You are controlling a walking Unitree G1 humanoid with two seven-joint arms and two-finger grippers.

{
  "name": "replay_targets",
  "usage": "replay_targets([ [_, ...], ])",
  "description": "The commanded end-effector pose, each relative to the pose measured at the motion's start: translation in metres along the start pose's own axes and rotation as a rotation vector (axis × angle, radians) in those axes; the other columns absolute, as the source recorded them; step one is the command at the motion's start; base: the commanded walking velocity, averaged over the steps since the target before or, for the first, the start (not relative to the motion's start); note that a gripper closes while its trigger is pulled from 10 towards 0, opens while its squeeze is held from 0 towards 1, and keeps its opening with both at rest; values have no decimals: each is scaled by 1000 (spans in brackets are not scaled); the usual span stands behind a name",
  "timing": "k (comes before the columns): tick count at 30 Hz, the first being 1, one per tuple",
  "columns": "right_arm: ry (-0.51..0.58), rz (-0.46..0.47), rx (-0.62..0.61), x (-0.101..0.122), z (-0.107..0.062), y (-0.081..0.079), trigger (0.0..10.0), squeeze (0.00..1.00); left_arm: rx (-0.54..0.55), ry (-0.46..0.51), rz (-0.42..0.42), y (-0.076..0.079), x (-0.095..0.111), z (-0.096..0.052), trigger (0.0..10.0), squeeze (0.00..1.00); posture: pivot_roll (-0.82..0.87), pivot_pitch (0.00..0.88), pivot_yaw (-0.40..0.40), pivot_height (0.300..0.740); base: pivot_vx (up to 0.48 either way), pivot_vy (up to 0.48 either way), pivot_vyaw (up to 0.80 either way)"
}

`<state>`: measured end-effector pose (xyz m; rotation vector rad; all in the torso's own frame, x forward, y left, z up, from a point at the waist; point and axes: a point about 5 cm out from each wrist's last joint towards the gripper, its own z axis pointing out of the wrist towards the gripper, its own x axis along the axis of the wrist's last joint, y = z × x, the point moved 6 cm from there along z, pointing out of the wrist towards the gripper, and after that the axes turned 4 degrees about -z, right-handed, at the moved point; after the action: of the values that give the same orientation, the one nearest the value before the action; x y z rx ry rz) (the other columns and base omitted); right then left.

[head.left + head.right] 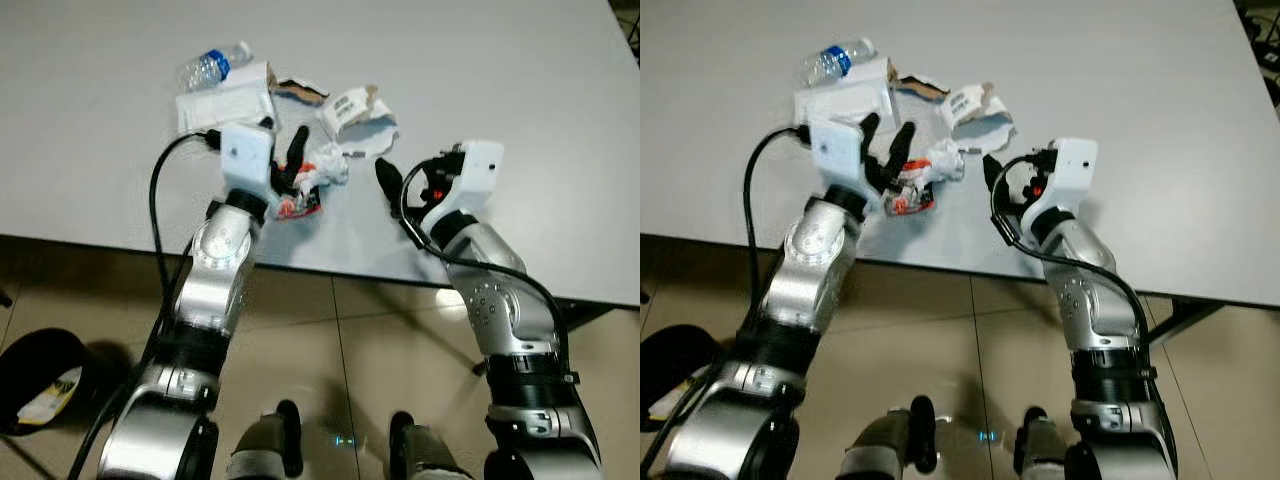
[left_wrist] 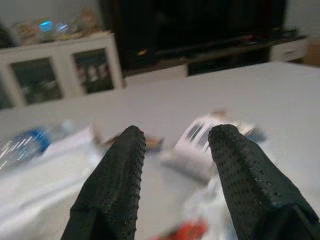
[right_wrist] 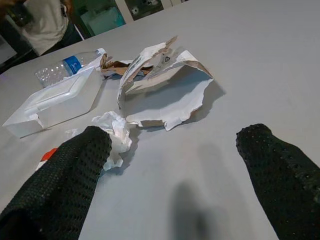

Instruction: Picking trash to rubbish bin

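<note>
A pile of trash lies on the white table [image 1: 520, 90]. It holds a clear plastic bottle [image 1: 212, 66], a white box [image 1: 225, 103], torn cardboard and paper [image 1: 355, 115], a crumpled white tissue [image 1: 328, 165] and a red-and-white wrapper [image 1: 298, 206]. My left gripper [image 1: 288, 160] hovers open just above the tissue and wrapper, with nothing between its fingers [image 2: 120, 180]. To the right of the pile my right gripper [image 3: 175, 185] is open wide and low over bare table. It points at the torn paper [image 3: 165, 95] and the tissue [image 3: 115, 130].
A black rubbish bin [image 1: 40, 385] with a yellow-and-white scrap inside stands on the tiled floor at my lower left, below the table's near edge. A person [image 3: 37, 20] stands beyond the table's far side. A white cabinet [image 2: 65, 65] is in the background.
</note>
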<state>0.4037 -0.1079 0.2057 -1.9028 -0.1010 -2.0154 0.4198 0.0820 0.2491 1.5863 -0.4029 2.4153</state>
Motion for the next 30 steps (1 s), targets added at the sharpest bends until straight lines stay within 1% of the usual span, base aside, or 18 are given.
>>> replay_targets([
  [1, 2, 10, 0, 2, 0, -1, 10000, 0, -29, -39, 19, 1, -10, 0, 10000, 0, 18, 263, 99, 740, 0, 0, 0],
  [2, 5, 10, -6, 3, -1, 0, 10000, 0, -64, -51, 39, 5, -12, 5, 10000, 0, 17, 261, 103, 740, 0, 0, 0],
  [3, 5, 10, -6, 3, -1, 0, 10000, 0, -64, -51, 39, 5, -12, 5, 10000, 0, 17, 261, 103, 740, 0, 0, 0],
  [5, 7, 10, -12, 3, -2, 2, 10000, 0, -121, -92, 69, 11, -19, 11, 10000, 0, 13, 262, 109, 740, 0, 0, 0],
  [7, 8, 11, -13, 3, -3, 1, 10000, 0, -136, -107, 82, 13, -21, 14, 10000, 0, 8, 262, 110, 740, 0, 0, 0],
  [8, 10, 11, -16, 3, -4, 1, 10000, 0, -172, -140, 131, 18, -24, 22, 10000, 0, 4, 266, 114, 740, 0, 0, 0],
  [9, 10, 11, -16, 3, -4, 1, 10000, 0, -172, -140, 131, 18, -24, 22, 10000, 0, 4, 266, 114, 740, 0, 0, 0],
  [10, 13, 11, -20, 4, -5, 2, 10000, 0, -178, -158, 180, 19, -23, 29, 10000, 0, -6, 271, 119, 740, 0, 0, 0],
  [11, 13, 11, -20, 4, -5, 2, 10000, 0, -178, -158, 180, 19, -23, 29, 10000, 0, -6, 271, 119, 740, 0, 0, 0],
  [12, 16, 11, -25, 5, -7, 2, 10000, 0, -163, -156, 204, 16, -20, 34, 10000, 0, -10, 273, 123, 740, 0, 0, 0],
  [15, 24, 17, -36, 6, -10, 3, 10000, 0, -134, -148, 245, 11, -13, 40, 10000, 0, -21, 282, 127, 740, 0, 0, 0],
  [17, 23, 20, -41, 5, -13, 3, 10000, 0, -133, -125, 272, 10, -5, 46, 10000, 0, -21, 289, 129, 740, 0, 0, 0],
  [18, 23, 20, -41, 5, -13, 3, 10000, 0, -133, -125, 272, 10, -5, 46, 10000, 0, -21, 289, 129, 740, 0, 0, 0],
  [19, 17, 23, -48, 2, -15, 5, 10000, 0, -139, -105, 306, 11, 4, 52, 10000, 0, -19, 296, 132, 740, 0, 0, 0],
  [20, 14, 24, -52, 1, -16, 5, 10000, 0, -141, -104, 319, 12, 7, 55, 10000, 0, -22, 300, 134, 740, 0, 0, 0],
  [22, 12, 27, -55, 0, -18, 5, 10000, 0, -145, -105, 332, 13, 10, 57, 10000, 0, -23, 304, 136, 740, 0, 0, 0],
  [27, 7, 37, -61, -2, -23, 2, 10000, 0, -144, -136, 321, 15, 8, 62, 10000, 0, -35, 317, 146, 740, 0, 0, 0],
  [30, 4, 39, -65, -3, -25, 2, 10000, 0, -148, -136, 328, 16, 11, 64, 10000, 0, -42, 324, 151, 740, 0, 0, 0],
])
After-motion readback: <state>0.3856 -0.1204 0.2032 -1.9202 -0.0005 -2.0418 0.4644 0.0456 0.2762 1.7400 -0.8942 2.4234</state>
